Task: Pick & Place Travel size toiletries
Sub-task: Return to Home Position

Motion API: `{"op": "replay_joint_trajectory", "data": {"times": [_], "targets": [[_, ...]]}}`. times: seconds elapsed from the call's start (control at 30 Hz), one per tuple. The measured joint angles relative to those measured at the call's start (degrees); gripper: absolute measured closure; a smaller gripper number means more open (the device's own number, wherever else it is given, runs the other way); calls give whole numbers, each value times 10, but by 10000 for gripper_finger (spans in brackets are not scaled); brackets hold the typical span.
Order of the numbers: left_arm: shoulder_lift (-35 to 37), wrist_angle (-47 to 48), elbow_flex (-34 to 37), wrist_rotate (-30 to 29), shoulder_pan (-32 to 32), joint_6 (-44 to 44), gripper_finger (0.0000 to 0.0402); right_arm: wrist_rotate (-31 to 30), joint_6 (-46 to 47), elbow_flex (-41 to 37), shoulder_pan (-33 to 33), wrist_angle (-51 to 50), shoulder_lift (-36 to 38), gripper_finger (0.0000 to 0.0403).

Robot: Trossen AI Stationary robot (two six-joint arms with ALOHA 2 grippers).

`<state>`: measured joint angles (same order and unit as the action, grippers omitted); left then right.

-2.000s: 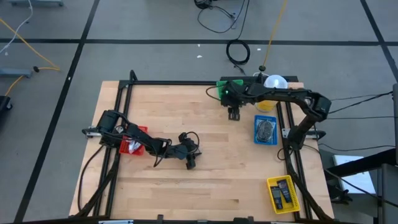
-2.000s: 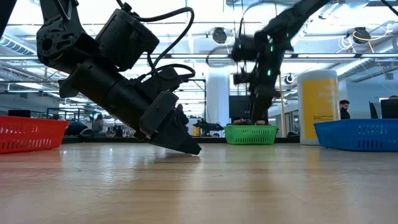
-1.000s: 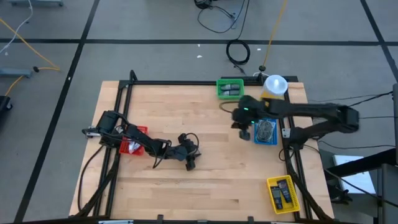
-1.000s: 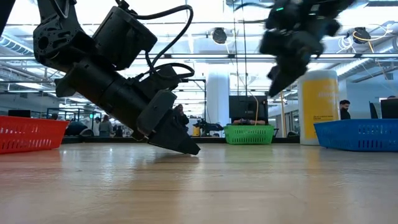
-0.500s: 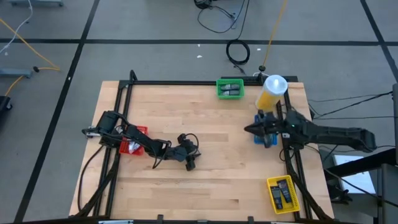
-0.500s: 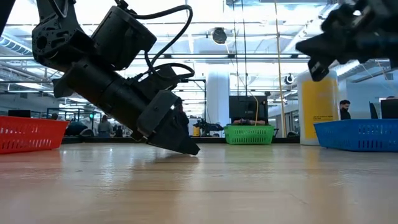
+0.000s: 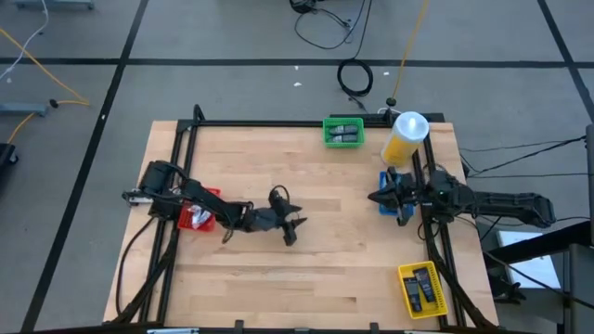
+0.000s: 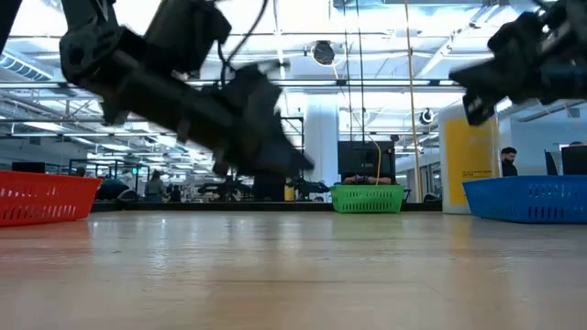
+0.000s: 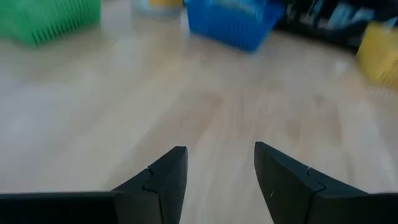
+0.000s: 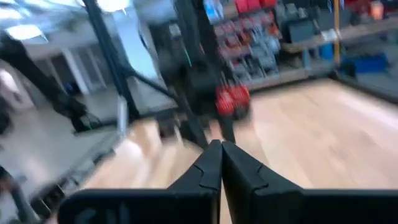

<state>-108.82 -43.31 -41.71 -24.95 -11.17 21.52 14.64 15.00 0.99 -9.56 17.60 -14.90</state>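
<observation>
Small grey toiletries lie in the green basket point(image 7: 343, 133) at the far edge, dark tubes lie in the yellow basket point(image 7: 419, 288) at the near right corner, and pale packets lie in the red basket point(image 7: 197, 219) at the left. My left gripper point(image 7: 295, 228) is open and empty above the middle of the table; it also shows in the left wrist view point(image 9: 217, 152). My right gripper point(image 7: 376, 197) is shut and empty beside the blue basket point(image 7: 384, 176), whose contents my right arm hides. Its closed fingers show in the right wrist view point(image 10: 221, 144).
A tall yellow bottle point(image 7: 406, 137) with a white cap stands at the far right, behind the blue basket. A black frame point(image 7: 260, 123) runs round the table. Bare wood lies between the two grippers and toward the near edge.
My left gripper has risen off the table, where its tip rested, has tipped up closer to level and has gone a little toward the right edge. My right arm has drawn back toward the right edge and now lies over the blue basket.
</observation>
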Motion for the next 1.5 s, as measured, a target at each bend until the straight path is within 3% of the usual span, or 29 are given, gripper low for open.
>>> {"op": "replay_joint_trajectory", "data": {"times": [0.17,0.37,0.5,0.63,0.77,0.93,1.23,1.5], "targets": [[92,36,0,-2,17,-59,215,-88,-17,0,39,-58,1,402],[220,172,-1,-49,35,-100,215,-208,-24,-1,85,-107,1,402],[277,255,-1,-91,38,-110,215,-238,-24,-1,118,-123,1,402],[312,292,19,-114,38,-110,215,-232,-14,-2,131,-145,0,401],[365,297,59,-117,38,-103,215,-186,-9,-2,132,-154,-2,402],[460,297,122,-136,38,-74,215,-121,-69,-2,132,-156,0,402],[619,300,230,-142,36,-26,215,-119,-90,-2,123,-160,61,402],[676,299,292,-141,27,-14,215,-119,-88,-2,123,-159,149,402]]}}
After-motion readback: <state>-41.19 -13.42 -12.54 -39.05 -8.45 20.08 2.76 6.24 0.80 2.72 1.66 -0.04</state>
